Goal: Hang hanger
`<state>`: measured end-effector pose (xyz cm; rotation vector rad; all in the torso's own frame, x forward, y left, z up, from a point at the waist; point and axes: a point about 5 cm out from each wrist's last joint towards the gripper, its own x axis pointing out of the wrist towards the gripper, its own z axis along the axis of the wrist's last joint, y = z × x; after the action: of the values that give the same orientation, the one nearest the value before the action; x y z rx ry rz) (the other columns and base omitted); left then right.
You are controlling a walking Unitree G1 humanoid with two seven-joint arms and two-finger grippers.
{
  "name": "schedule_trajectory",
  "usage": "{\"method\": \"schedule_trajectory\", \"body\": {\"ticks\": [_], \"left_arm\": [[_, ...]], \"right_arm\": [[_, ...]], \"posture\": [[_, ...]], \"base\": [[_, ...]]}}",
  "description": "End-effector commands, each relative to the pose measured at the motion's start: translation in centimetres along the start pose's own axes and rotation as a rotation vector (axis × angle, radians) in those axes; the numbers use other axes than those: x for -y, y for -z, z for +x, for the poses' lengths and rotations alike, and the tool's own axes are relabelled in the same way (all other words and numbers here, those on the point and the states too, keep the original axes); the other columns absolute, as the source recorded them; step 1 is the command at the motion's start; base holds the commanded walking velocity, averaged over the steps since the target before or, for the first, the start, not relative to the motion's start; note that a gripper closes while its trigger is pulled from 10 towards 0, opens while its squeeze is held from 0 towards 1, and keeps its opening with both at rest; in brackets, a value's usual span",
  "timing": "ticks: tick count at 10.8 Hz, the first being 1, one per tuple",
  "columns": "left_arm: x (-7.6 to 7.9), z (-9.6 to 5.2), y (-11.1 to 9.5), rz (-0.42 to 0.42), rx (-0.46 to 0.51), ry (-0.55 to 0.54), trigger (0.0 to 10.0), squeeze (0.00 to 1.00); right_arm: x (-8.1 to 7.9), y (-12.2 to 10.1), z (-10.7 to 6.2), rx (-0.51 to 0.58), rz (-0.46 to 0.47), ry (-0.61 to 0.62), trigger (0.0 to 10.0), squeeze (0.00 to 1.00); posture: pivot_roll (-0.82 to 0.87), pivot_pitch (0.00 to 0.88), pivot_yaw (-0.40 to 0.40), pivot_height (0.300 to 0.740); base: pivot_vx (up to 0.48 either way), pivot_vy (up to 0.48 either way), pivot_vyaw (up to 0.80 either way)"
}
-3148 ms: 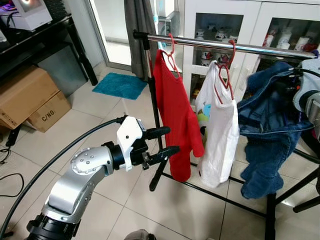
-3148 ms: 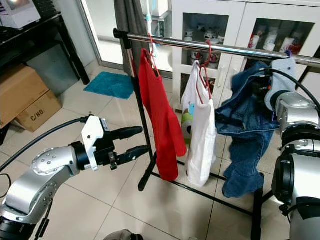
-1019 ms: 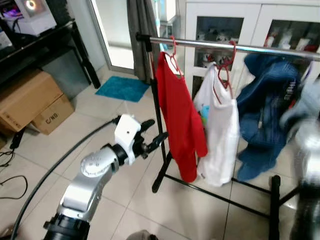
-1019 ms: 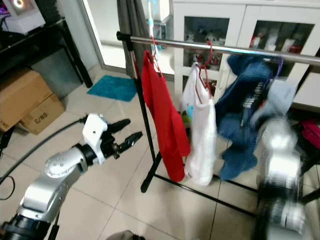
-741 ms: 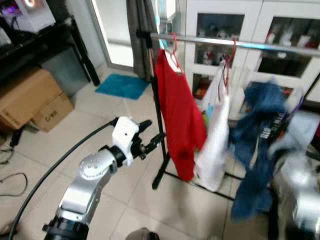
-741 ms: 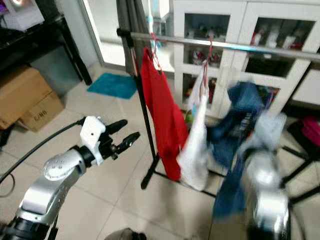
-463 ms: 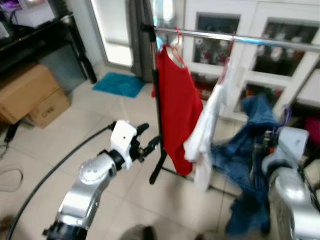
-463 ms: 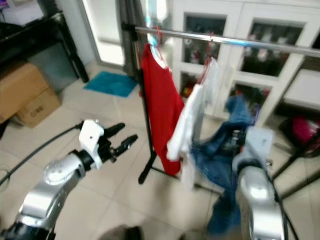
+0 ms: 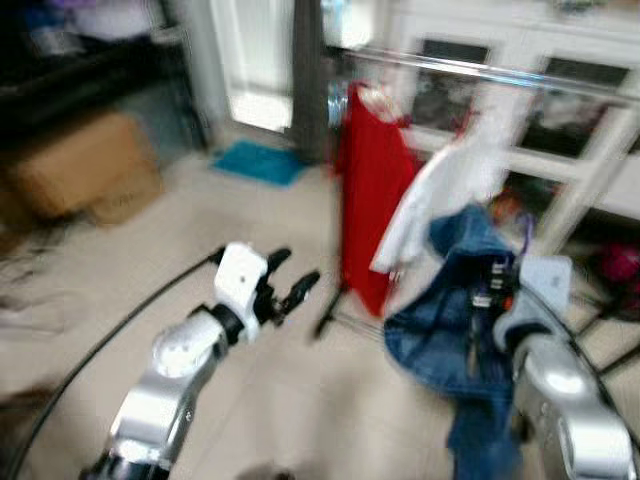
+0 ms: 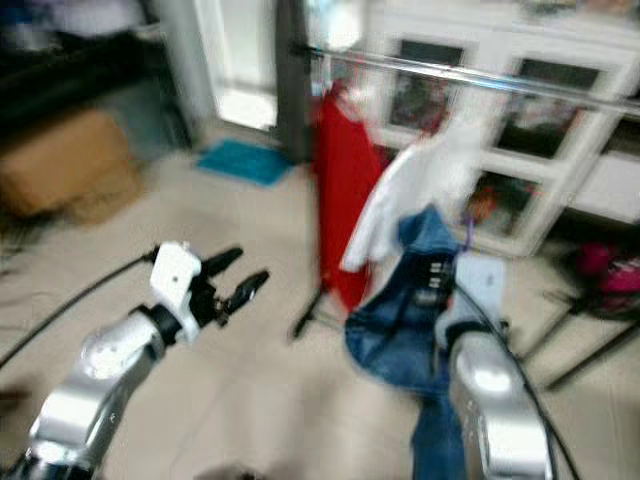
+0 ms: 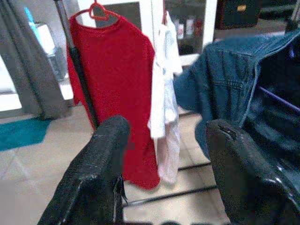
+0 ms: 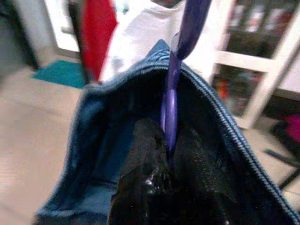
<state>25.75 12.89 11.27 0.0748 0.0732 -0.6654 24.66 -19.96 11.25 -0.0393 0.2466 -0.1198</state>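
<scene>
1. At the far left a cardboard box (image 9: 85, 165) is made out on the tiled floor (image 9: 300, 400), below dark furniture; the head views are blurred, so its details cannot be read.
2. A teal mat (image 9: 258, 161) is seen on the floor at the far side, in front of a bright doorway and a grey curtain (image 9: 308, 70).
3. The left gripper (image 9: 291, 283) is held out over the floor at the near left, its two black fingers (image 11: 93, 173) set apart with nothing between them; a black cable (image 9: 110, 340) is trailed back from the arm.
4. A chrome rail (image 9: 480, 72) is carried across the far side on a black stand, in front of white glass-door cabinets (image 9: 560, 110).
5. A red shirt (image 9: 368, 190) is hung from the rail on a red hanger (image 11: 95, 10), at the left end of the rail.
6. Just to its right a white garment (image 9: 445, 190) is hung; it appears to be swung out toward the near side, though blur makes this uncertain.
7. A purple hanger (image 12: 180, 61) is gripped in the right gripper (image 12: 168, 164), whose black fingers are pressed together on the hanger's stem.
8. A blue denim jacket (image 9: 450, 320) is draped on that hanger and is held low at the near right, below the rail and not on it, in front of the white garment.
9. A pink item (image 10: 600, 265) is seen on the floor at the far right, too blurred to identify.
</scene>
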Motion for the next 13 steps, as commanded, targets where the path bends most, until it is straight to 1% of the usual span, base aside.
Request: {"method": "schedule_trajectory", "body": {"ticks": [1,3,5,6,7,8,9,10,11,12,13], "left_arm": [[-0.3,0.2,-0.8,0.03,0.017,-0.004,10.0,0.0],[-0.5,0.5,-1.0,0.038,0.02,-0.004,10.0,0.0],[-0.8,1.0,-1.3,0.045,0.002,0.016,10.0,0.0],[-0.9,1.2,-1.8,0.014,0.036,0.046,10.0,1.0],[-1.1,1.7,-2.0,0.044,0.025,0.062,10.0,1.0],[-1.3,2.3,-2.0,0.091,0.006,0.057,10.0,1.0],[-1.4,3.0,-2.1,0.127,0.001,0.079,10.0,0.96],[-0.7,3.8,-2.1,0.145,0.006,0.148,10.0,0.0],[0.5,4.4,-2.3,0.112,0.022,0.241,10.0,0.0],[1.4,4.4,-2.4,0.082,0.037,0.314,10.0,0.0],[1.8,4.3,-2.6,0.072,0.061,0.323,10.0,0.0]], "right_arm": [[-0.2,-1.2,-0.1,0.044,0.009,-0.014,0.0,0.0],[-1.1,-2.0,-0.2,0.042,-0.028,-0.127,0.0,0.0],[-2.7,-3.8,-0.7,0.054,-0.063,-0.332,0.0,0.0],[-3.2,-4.4,-1.0,0.062,-0.058,-0.387,0.0,0.0],[-3.8,-5.0,-1.4,0.073,-0.056,-0.442,0.0,0.0],[-4.4,-5.5,-1.7,0.082,-0.042,-0.496,0.0,0.0],[-5.1,-6.3,-2.1,0.106,-0.007,-0.559,0.0,0.0],[-5.5,-7.1,-2.5,0.13,0.024,-0.605,0.0,0.0],[-5.9,-7.3,-2.8,0.135,0.018,-0.628,0.0,0.0],[-6.1,-7.4,-2.9,0.136,0.018,-0.639,0.0,0.0],[-6.2,-7.4,-3.0,0.131,0.02,-0.646,0.0,0.0]], "posture": [[-0.13,0.0,0.028,0.74],[-0.13,0.001,0.039,0.74],[-0.14,0.002,0.053,0.74],[-0.14,0.001,0.056,0.74],[-0.14,0.0,0.055,0.74],[-0.14,0.0,0.057,0.74],[-0.14,0.0,0.06,0.74],[-0.15,0.0,0.066,0.74],[-0.16,0.001,0.078,0.74],[-0.17,0.002,0.082,0.74],[-0.16,0.001,0.081,0.74]], "base": [[0.0,0.0,0.0],[0.0,0.0,0.0],[0.0,0.0,0.0],[0.0,0.0,0.0],[0.0,0.0,0.0],[0.0,0.0,0.0],[0.0,0.0,0.0],[0.0,0.0,0.0],[0.0,0.0,0.0],[0.0,0.0,0.0],[0.0,0.0,0.0]]}}
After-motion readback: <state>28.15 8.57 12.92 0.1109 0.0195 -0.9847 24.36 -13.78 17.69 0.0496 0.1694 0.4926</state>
